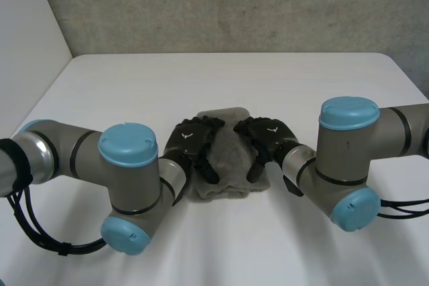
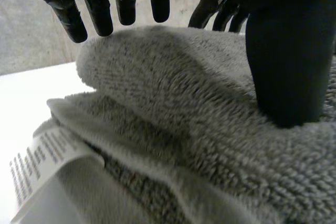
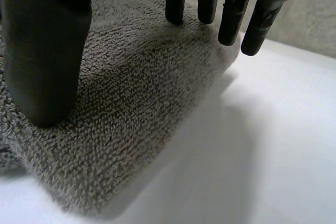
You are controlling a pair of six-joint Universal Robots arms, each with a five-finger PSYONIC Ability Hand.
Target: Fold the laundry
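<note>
Fingers (image 2: 94,9) of the left hand (image 1: 191,140) reach out straight and relaxed over a rounded hump of the folded grey towel (image 1: 228,165), while its thumb (image 2: 286,66) presses down on the pile; nothing is pinched. The right hand (image 1: 268,137) mirrors this: straight fingers (image 3: 231,14) hang just above the towel's outer edge and the thumb (image 3: 44,51) rests flat on the terry, so this hand too is open and grips nothing.

Both palms lie on top of the towel, the left on its left half and the right on its right half, fingertips nearly meeting over the far part. The towel sits at the middle of the white table (image 1: 234,78), directly between the arms, so neither hand is nearer than the other. It looks slightly longer front to back than across, so I judge its long axis to run away from the robot. Stacked layers and a white care label (image 2: 42,161) show at the near left corner, below the left palm.

A further fold would likely bring the near end toward the far end, along that axis, with each hand taking its own side.
</note>
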